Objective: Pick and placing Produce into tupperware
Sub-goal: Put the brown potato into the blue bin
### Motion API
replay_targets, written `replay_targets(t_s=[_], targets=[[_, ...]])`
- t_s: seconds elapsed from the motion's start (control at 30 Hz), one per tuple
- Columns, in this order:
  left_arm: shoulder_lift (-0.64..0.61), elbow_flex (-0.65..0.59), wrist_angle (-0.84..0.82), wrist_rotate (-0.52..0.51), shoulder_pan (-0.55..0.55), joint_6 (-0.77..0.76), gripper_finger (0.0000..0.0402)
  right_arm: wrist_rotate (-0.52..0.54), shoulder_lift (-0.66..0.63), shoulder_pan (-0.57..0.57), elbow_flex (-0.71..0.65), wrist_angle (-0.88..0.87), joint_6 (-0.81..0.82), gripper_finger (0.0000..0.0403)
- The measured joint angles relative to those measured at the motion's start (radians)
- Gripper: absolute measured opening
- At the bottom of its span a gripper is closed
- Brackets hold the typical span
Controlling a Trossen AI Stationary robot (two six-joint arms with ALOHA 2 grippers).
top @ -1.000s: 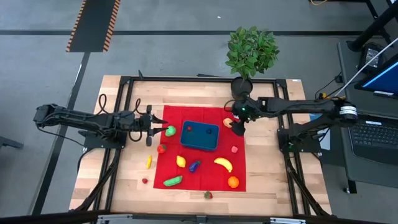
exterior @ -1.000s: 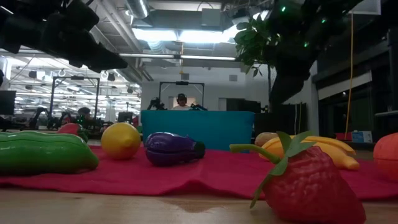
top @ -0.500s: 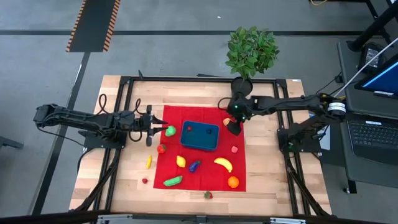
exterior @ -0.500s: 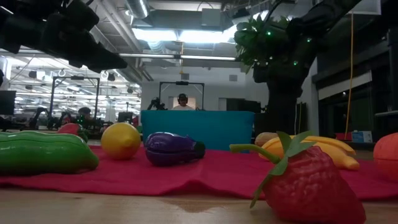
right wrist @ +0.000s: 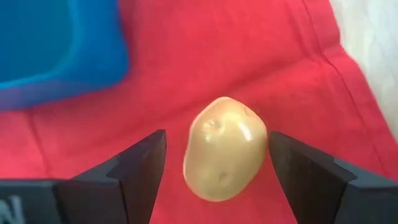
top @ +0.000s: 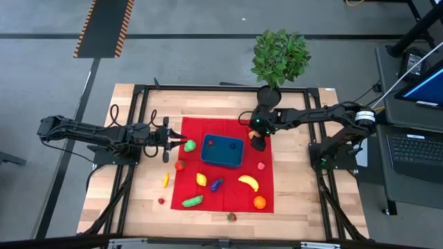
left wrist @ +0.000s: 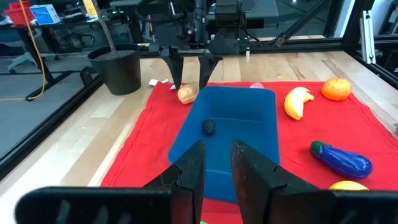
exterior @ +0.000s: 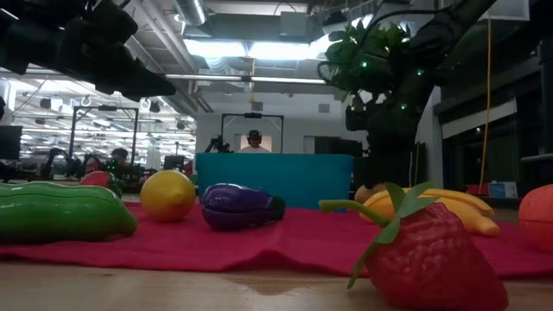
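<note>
I'm straddling the potato (right wrist: 224,148) with my right gripper (right wrist: 216,163), jaws wide and holding nothing; it's lying on the red cloth (right wrist: 205,56) beside the tupperware (top: 222,151). Next I'm squeezing gently.

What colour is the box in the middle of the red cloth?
The box is dark teal-blue, clearest in the high view.
</note>
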Motion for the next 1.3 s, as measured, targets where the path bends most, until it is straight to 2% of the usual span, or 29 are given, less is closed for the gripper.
replay_targets(t_s=[0.4,0.83,0.93,1.2,1.3], targets=[[0.000,0.000,0.000,0.000,0.000,0.000,0.0049,0.000,0.075,0.000,0.000,0.019,-0.004,0.0283],[0.000,0.000,0.000,0.000,0.000,0.000,0.0025,0.000,0.077,-0.003,0.000,0.046,0.001,0.0281],[0.000,0.000,-0.001,0.000,0.000,0.000,0.0020,0.000,0.077,-0.003,0.000,0.042,0.003,0.0268],[0.000,0.000,-0.001,0.000,0.000,0.000,0.0006,0.000,0.076,-0.003,0.000,0.041,0.005,0.0200],[0.000,0.001,-0.001,0.000,0.000,0.000,0.0001,0.000,0.076,-0.003,0.000,0.041,0.017,0.0198]])
